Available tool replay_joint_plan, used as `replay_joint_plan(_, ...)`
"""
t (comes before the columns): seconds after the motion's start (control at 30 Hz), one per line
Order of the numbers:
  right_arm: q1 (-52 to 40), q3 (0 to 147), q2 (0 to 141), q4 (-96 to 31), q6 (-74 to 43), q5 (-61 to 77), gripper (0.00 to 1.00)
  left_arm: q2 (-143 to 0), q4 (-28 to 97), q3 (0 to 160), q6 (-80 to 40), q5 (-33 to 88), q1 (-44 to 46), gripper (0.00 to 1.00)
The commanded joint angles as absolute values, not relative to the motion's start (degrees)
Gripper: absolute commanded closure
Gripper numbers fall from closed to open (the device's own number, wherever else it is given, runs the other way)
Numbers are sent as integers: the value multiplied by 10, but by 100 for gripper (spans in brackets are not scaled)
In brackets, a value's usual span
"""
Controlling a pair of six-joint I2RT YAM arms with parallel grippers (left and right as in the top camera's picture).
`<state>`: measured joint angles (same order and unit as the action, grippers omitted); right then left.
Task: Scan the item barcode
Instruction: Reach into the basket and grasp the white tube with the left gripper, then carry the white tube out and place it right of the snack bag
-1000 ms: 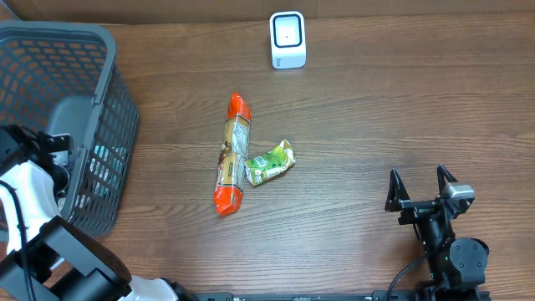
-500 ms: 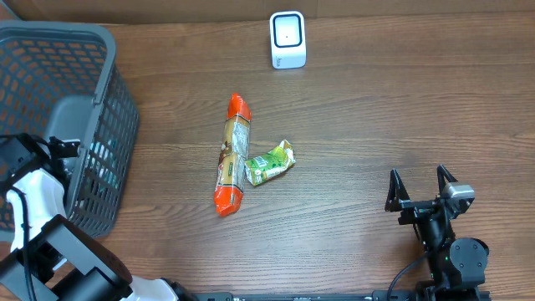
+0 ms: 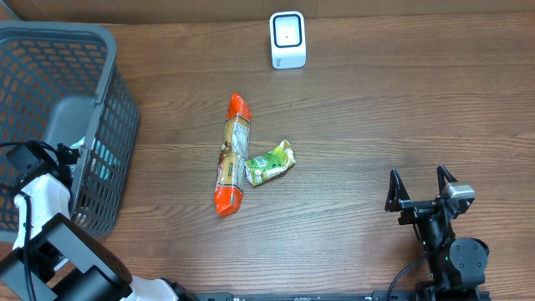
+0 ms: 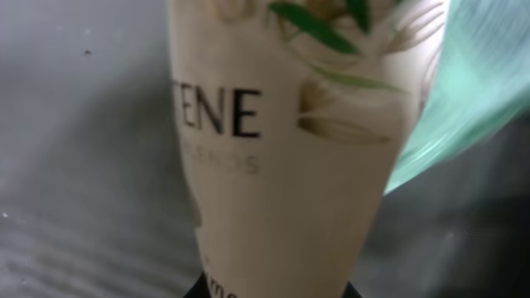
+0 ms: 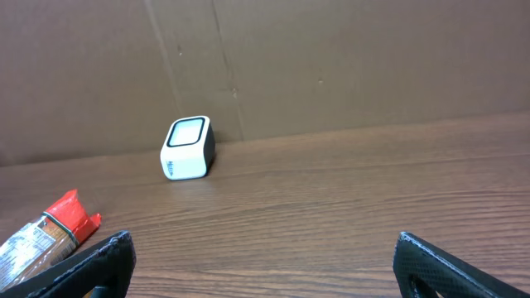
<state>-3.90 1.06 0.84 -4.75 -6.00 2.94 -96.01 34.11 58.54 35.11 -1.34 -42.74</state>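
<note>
The left gripper [image 3: 58, 153] is down inside the grey plastic mesh basket [image 3: 109, 109], far off to the left of the small white box-shaped barcode scanner [image 3: 287, 39]. It looks like the reach for an item to scan. Its wrist camera is filled by a cream-coloured plastic tube [image 4: 281, 165], with the dark fingertips at the bottom of the view. The fingers are together, but only their tips show, so I cannot tell whether the tube is pinched between them or merely pressed close. A pale green translucent sheet [image 4: 468, 74] curls in just behind the tube.

On the tube, dark capitals read "TENE" — the start of the word is cut off. A fainter line beneath is too blurred to read. Green leaves and gold grain shapes sit above it. No barcode faces this camera.

The right gripper [image 3: 417, 174] waits with its fingers spread wide and nothing between them, well below and right of the scanner. It is aimed past the scanner, to its right, probably parked clear.

2 more items lie touching on the brown wooden table [image 3: 376, 109], below the scanner and slightly left — a long clear packet with orange ends [image 3: 233, 155] and a small green pouch [image 3: 270, 162]. Their print is too small to read.
</note>
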Motion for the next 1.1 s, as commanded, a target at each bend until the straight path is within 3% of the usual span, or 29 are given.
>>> replay_joint_plan(0.0, -43, 4, 2, -46, -61, 26, 0, -962, 350, 582, 353, -5, -422, 96)
replay_joint_plan(0.27, -43, 4, 2, -45, -61, 26, 0, -956, 415, 703, 285, -6, -416, 96)
replay_joint_plan(0.5, -43, 4, 2, -46, -62, 26, 0, -955, 539, 910, 100, 1, -404, 96)
replay_joint_plan(0.63, -43, 4, 2, -46, -62, 26, 0, -954, 601, 1013, 33, 85, -403, 96)
replay_joint_plan(0.8, -43, 4, 2, -45, -62, 26, 0, -940, 652, 1098, 25, 156, -376, 96)
replay_joint_plan(1.07, -43, 4, 2, -45, -62, 26, 0, -871, 665, 1167, 35, 124, -255, 96)
